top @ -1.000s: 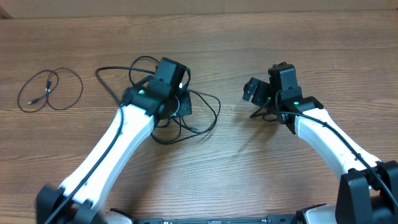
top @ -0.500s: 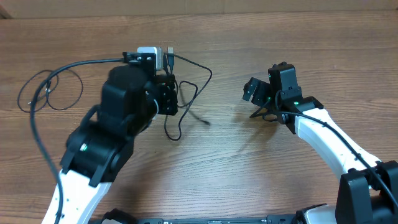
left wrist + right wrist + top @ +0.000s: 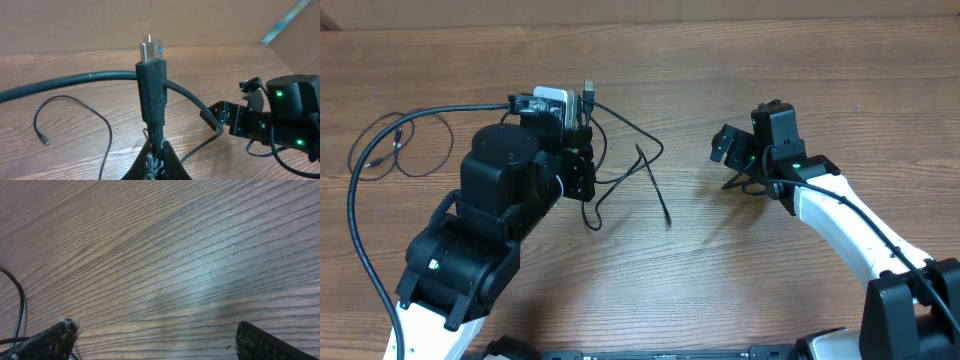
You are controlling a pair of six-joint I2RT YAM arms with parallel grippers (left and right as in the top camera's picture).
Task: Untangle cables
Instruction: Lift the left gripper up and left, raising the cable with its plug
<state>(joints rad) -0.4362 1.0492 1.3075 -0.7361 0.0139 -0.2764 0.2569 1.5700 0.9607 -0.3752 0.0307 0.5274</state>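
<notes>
Black cables [image 3: 655,190] are lying on a brown, wood-grained table [image 3: 740,270]. One black plug [image 3: 151,92] is showing a silver tip with blue inside, while green lights are glowing on the black-and-white right arm [image 3: 835,215].

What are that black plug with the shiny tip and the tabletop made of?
The black cable plug with a silver tip: seemingly matte moulded plastic, dull and even; its tip gleams like bare metal. The brown wood-grain tabletop: wood or wood-look laminate; streaky grain, soft sheen.
</notes>
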